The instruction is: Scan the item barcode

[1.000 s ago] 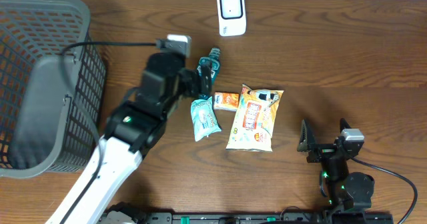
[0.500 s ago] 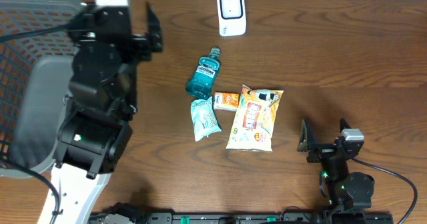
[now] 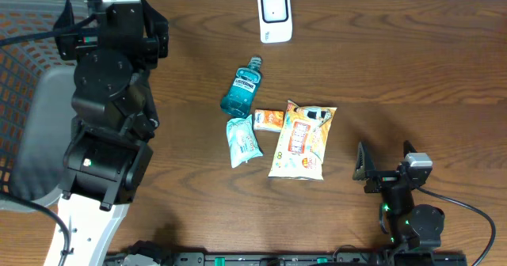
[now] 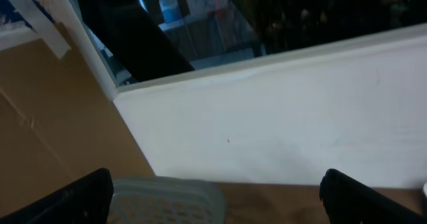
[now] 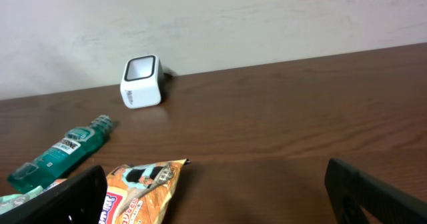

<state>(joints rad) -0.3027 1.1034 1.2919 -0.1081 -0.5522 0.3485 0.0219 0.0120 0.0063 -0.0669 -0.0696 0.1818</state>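
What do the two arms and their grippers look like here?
Left arm: black joint housings on a white lower link, pale camera block at the wrist, black cable, a green light. Right arm: black throughout, grey camera block, black cable, green lights. The left gripper and right gripper have black fingers.

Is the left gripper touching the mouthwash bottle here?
Apart. The overhead view shows the left gripper over by the basket at far left, with bare table between it and the bottle.
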